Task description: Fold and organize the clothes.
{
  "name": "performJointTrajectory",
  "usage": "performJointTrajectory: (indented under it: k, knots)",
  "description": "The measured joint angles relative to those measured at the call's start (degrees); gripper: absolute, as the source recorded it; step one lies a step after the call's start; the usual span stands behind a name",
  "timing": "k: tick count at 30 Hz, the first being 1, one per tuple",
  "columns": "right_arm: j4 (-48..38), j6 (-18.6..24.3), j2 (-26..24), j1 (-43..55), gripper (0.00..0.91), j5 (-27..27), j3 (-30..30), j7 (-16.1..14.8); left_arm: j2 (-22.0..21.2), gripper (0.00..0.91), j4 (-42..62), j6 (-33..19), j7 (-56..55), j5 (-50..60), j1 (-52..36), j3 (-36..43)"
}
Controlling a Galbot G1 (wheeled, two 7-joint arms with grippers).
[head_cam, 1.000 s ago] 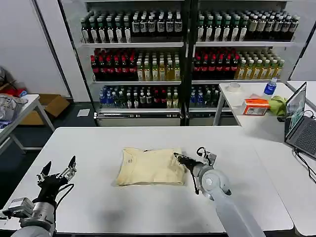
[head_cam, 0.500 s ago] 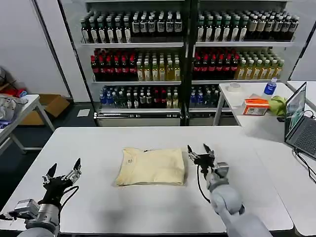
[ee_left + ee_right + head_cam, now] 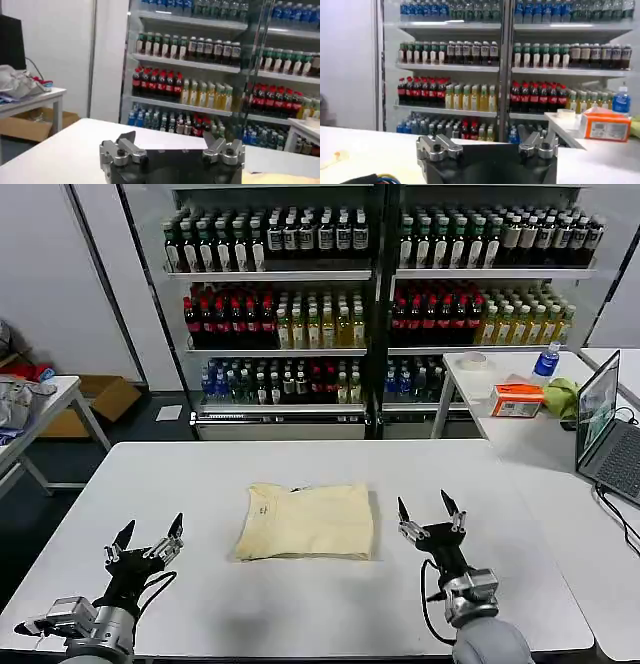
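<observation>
Cream T-shirt point(image 3: 306, 521) folded flat, centre of frame on white counter point(image 3: 300, 604). Looks thin, soft, light, floppy; best pinched at an edge or corner. Left hand point(image 3: 146, 541) lower left, right hand point(image 3: 431, 515) lower right: fingers spread wide, both empty.

The table point(image 3: 300, 604) lies bare on every side of the folded T-shirt point(image 3: 307, 521), the one thing on its top. The left gripper point(image 3: 147, 544), fingers spread, stands well apart from the shirt's left edge with bare tabletop between. The right gripper point(image 3: 430, 518), also spread, stands near the shirt's right edge, a strip of bare table between them. Beyond the far edge runs a floor gap, then the bottle shelves point(image 3: 380, 294). A side table point(image 3: 520, 419) with a laptop point(image 3: 605, 429) stands off to the right.
</observation>
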Motion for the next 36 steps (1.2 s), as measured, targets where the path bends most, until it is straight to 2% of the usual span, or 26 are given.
performJointTrajectory:
  k: [15,36]
  knots:
    - [4.5,1.3,0.4,-6.3,0.907,-3.0,3.0,-0.2,-0.6,0.907,-1.3,0.1,0.4,1.8,0.7,0.6]
    - [6.1,0.1,0.4,-6.5,0.907,-4.0,4.4,0.7,-0.4,0.907,-0.7,0.2,0.5,2.0,0.1,0.2]
